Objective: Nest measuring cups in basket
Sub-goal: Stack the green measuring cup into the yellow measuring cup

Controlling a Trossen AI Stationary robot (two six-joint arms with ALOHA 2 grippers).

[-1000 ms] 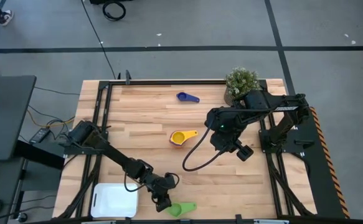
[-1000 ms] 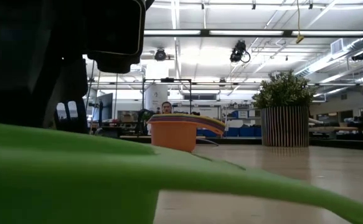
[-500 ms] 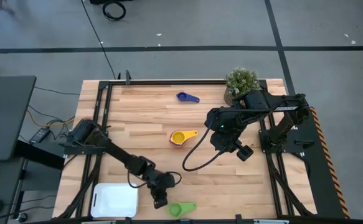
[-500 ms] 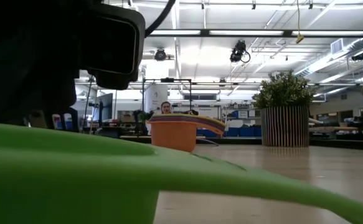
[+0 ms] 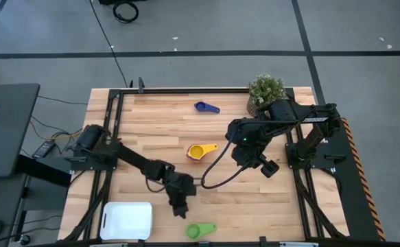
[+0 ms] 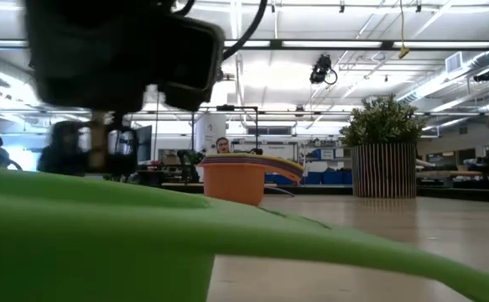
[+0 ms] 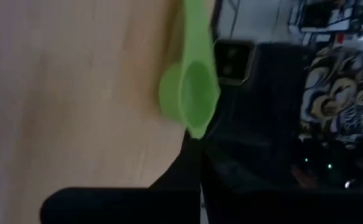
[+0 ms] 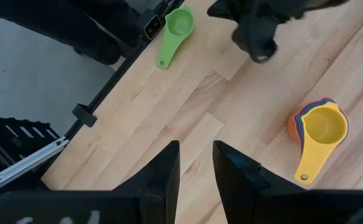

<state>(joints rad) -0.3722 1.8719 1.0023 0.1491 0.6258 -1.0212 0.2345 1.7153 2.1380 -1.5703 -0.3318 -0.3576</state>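
Lying near left gripper point(image 5: 181, 212) (shut, empty), green cup point(image 5: 200, 230)

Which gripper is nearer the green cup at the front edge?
Left. The left gripper sits shut just behind the green cup, not touching it. The right gripper waits far off, beside the stacked cups.

The setting is a large open-plan robotics lab. A butcher-block table point(image 5: 172, 130) carries two arms on black frame rails point(image 5: 103, 123) over a grey floor marked with tape lines point(image 5: 186, 53). Exposed ceiling light strips point(image 6: 328, 44), shelving and seated people point(image 6: 224, 145) fill the background.
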